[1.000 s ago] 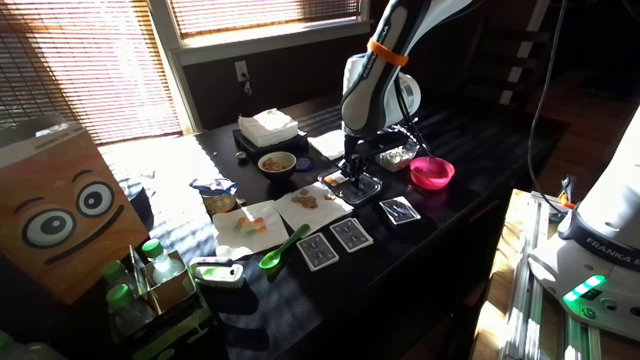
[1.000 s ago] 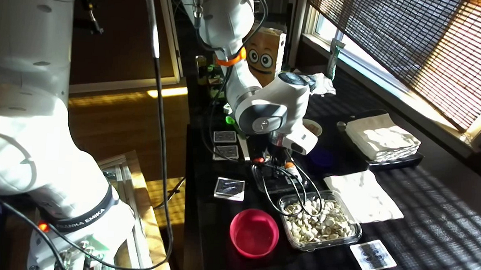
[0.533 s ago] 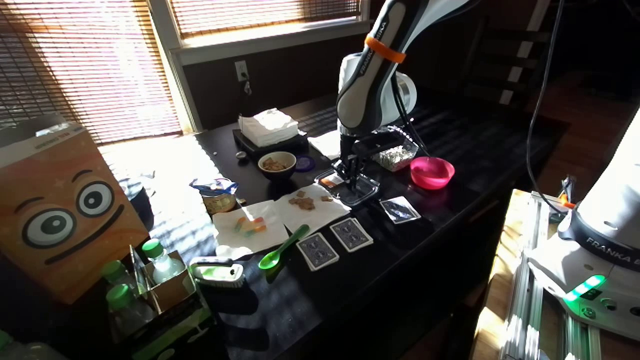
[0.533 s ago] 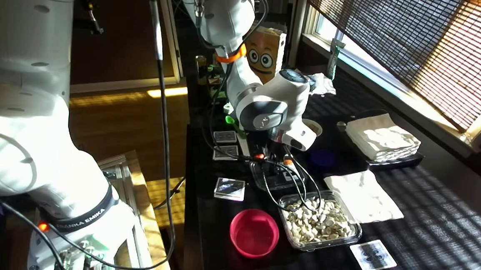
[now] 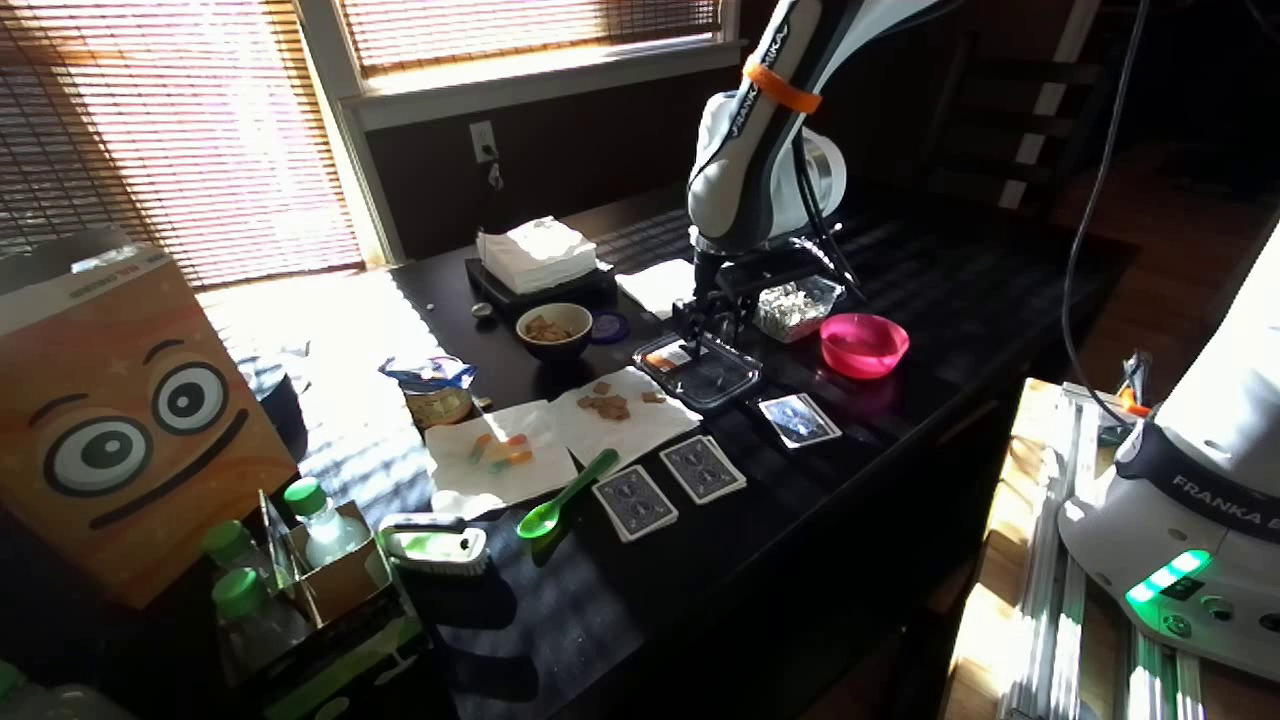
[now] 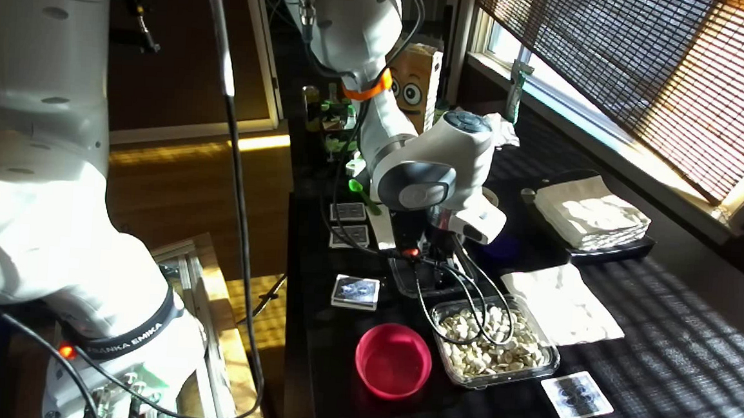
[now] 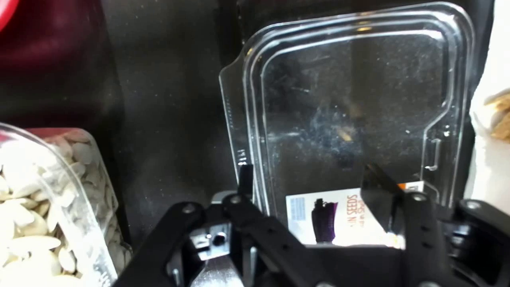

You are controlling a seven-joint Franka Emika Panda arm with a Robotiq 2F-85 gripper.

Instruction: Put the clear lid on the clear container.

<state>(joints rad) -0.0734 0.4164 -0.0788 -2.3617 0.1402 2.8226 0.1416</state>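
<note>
The clear lid (image 7: 350,87) lies flat on the dark table, a white label showing at its near end in the wrist view. In both exterior views it sits under the gripper, the lid (image 5: 725,380) beside crackers on a napkin. The clear container (image 6: 505,377), full of pale seeds, stands next to the lid; its rim (image 7: 85,203) shows at the wrist view's left. My gripper (image 7: 308,177) is open over the lid's label end, with nothing held between its fingers. One finger is above the lid's tab edge, the other over the label. Whether they touch the lid I cannot tell.
Near the container is a pink bowl (image 6: 393,362). A card stack (image 5: 800,420), a cracker bowl (image 5: 553,335), a purple round lid (image 5: 609,327) and a napkin stack (image 5: 540,255) surround the area. A flat napkin (image 6: 560,304) lies beyond the container.
The jaws have spread apart, and the gripper has risen slightly and shifted toward the seed container's side. The lid has slid a little on the table.
</note>
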